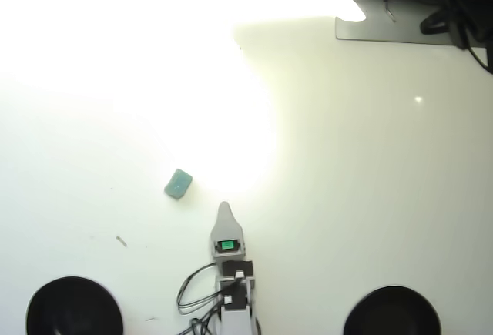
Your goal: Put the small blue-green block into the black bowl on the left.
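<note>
In the overhead view the small blue-green block (179, 184) lies on the white table, left of centre. My gripper (224, 207) points up the picture from the bottom middle, its tip a short way right of and below the block, not touching it. Only one pale pointed jaw shows from above, so open or shut cannot be told. The black bowl (73, 308) sits at the bottom left corner, partly cut by the frame edge; its inside is dark.
A second black bowl (392, 312) sits at the bottom right. A monitor stand base (385, 23) and cables (462, 19) occupy the top right. Strong glare washes out the upper left of the table.
</note>
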Controlling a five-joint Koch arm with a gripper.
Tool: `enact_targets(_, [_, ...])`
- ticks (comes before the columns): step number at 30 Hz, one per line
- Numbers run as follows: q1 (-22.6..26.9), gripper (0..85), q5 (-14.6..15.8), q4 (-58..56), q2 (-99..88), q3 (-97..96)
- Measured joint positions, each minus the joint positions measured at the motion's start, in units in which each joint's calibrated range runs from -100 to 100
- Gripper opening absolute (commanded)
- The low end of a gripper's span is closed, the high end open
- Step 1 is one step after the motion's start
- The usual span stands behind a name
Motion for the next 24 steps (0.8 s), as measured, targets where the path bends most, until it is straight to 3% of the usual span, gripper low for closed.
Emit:
enact_targets(4, [-0.5, 48.7, -0.9, 0.2, 0.0, 0.0])
enact_targets(8, [-0.9, 48.8, -5.8, 0.2, 0.0, 0.0])
enact_targets(15, [-0.4, 47.6, -9.1, 0.1, 0.0, 1.5])
enact_targets(24, [7.7, 48.3, -13.0, -10.9, 0.0, 11.1])
